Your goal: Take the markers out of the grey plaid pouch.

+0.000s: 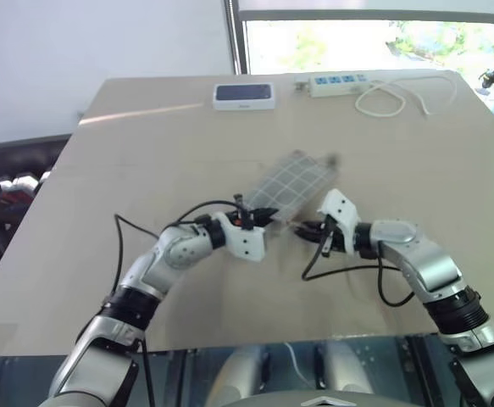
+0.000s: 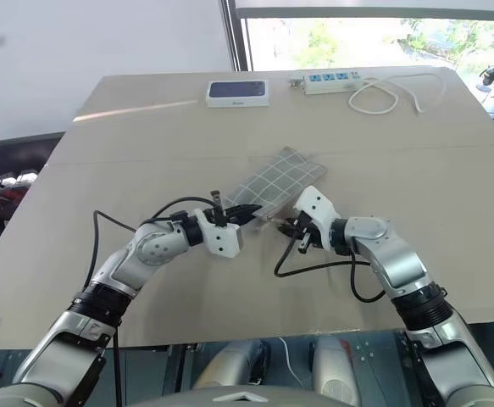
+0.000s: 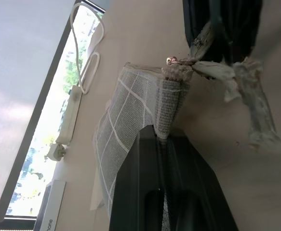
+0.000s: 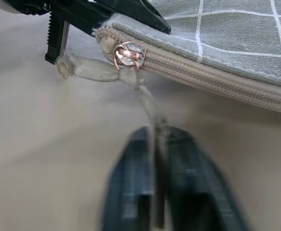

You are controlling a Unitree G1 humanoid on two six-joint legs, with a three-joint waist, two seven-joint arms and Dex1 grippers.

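Pouch [image 2: 279, 184] is held lifted at its near corner over the table [image 2: 145, 127], midway between the two arms, its far end sloping away toward the window. The left gripper [image 2: 245, 212] is clamped shut on that corner, the fabric seen pinched between its fingers [image 3: 145, 183] in the left wrist view. The right gripper [image 2: 291, 227] is closed on the knotted cloth pull [image 4: 130, 79] that hangs from the copper ring of the zip [image 4: 217, 79]; the strip runs down between its fingers [image 4: 179, 187] in the right wrist view.

The pouch is judged soft and light: the cloth folds and sags where it is gripped, so little stiffness can be expected, and it will likely give toward any tug. The zip is still shut, and no markers can be seen. The corner beside the zip end is probably the best anchor, the pull the only handle for opening. The thin, frayed strip may slip or stretch, so a steady draw along the zip line is advised.
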